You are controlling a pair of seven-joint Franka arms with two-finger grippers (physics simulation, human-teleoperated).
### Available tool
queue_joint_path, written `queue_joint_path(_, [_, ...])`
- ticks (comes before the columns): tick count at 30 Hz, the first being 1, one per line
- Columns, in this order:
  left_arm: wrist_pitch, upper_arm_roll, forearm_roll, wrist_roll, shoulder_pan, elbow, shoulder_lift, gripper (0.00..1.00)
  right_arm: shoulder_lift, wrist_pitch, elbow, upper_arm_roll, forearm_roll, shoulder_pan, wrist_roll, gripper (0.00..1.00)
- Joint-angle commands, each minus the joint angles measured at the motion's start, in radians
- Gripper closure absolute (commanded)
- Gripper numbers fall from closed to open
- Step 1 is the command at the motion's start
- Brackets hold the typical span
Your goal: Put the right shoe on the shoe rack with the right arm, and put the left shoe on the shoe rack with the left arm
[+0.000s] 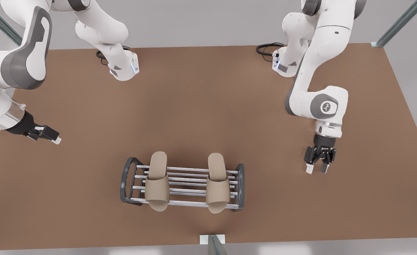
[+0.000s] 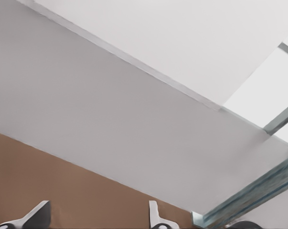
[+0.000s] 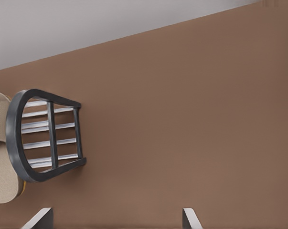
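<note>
The shoe rack [image 1: 128,177], with dark grey end frames and silver bars, stands near the table's front edge. Two beige slippers lie on it side by side. The right shoe [image 1: 157,184] is at the front view's left and the left shoe [image 1: 218,186] at its right. My left gripper [image 1: 49,135] hovers open and empty at the front view's right, pointing towards the front edge; its fingertips [image 2: 155,217] face the wall. My right gripper [image 1: 317,169] hangs open and empty, tilted sideways, far out at the front view's left. From there I see the rack's end frame [image 3: 15,138] and the right shoe [image 3: 0,162].
The brown table [image 1: 208,106] carries both arm bases [image 1: 123,67] at its far edge, with black cables beside them. A metal post [image 1: 213,244] rises at the middle of the front edge. Grey frame struts stand at the far corners.
</note>
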Motion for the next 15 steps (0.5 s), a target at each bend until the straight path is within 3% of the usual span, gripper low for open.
queue_joint_path(1, [-0.911,0.171,0.945,-0.313,0.056,0.138,-0.012,0.00,-0.003,0.000,0.001,0.000,0.001,-0.001,-0.051,0.00])
queue_joint_path(3, [-1.218,0.163,1.315,-0.884,0.055,0.350,-0.005,0.00,-0.003,0.000,0.001,0.000,0.001,-0.004,-0.051,0.00])
queue_joint_path(4, [-1.343,0.087,1.556,-1.104,0.056,0.437,0.009,0.00,-0.003,0.000,0.001,-0.001,0.001,-0.005,-0.051,0.00])
queue_joint_path(7, [-1.524,-0.108,1.924,-1.432,0.067,0.473,-0.008,0.00,-0.001,0.001,0.001,-0.001,0.001,-0.005,-0.051,0.00])
queue_joint_path(10, [-1.502,-0.121,1.915,-1.721,0.087,0.384,-0.088,0.00,-0.001,0.001,0.001,-0.001,-0.001,-0.002,-0.051,0.00])
queue_joint_path(15, [-1.500,-0.190,1.920,-2.015,0.147,0.461,0.052,0.00,-0.001,0.001,0.001,-0.001,0.004,-0.005,-0.051,0.00])
